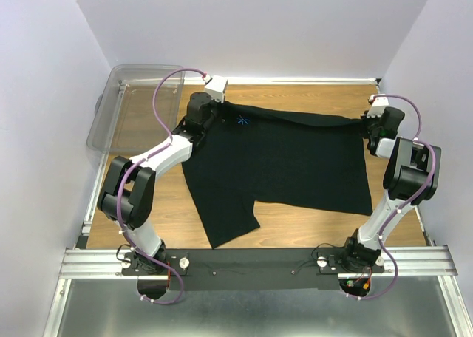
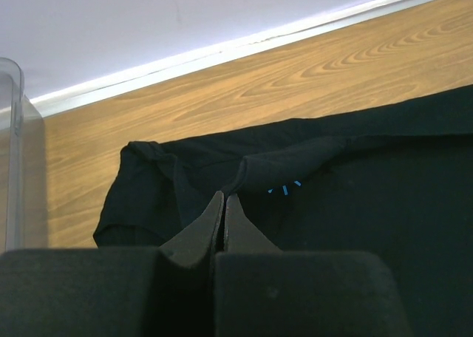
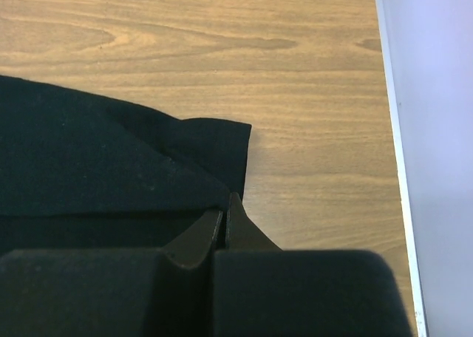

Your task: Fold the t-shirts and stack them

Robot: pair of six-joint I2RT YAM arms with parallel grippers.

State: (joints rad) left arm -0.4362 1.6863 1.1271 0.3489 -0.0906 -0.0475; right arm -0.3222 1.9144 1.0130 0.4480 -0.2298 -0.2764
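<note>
Left gripper (image 2: 224, 202) is pinching, jaws fully together, a raised fold at the far left edge of the shirt (image 1: 295, 160), beside a blue mark (image 2: 284, 188). Right gripper (image 3: 224, 204) is likewise clamping the far right corner. Shirt is lying spread on the table (image 1: 310, 230). Bin (image 1: 137, 104) is standing far left, apart from the shirt. Both arms are reaching forward, elbows bent outward.

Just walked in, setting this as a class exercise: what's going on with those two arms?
Two robot arms are handling one black t-shirt spread on the wooden table. The left gripper is shut on its far edge at the left end, the right gripper on its far right corner, so that edge stretches between them. The rest lies flat. A clear plastic bin stands at the far left.
</note>
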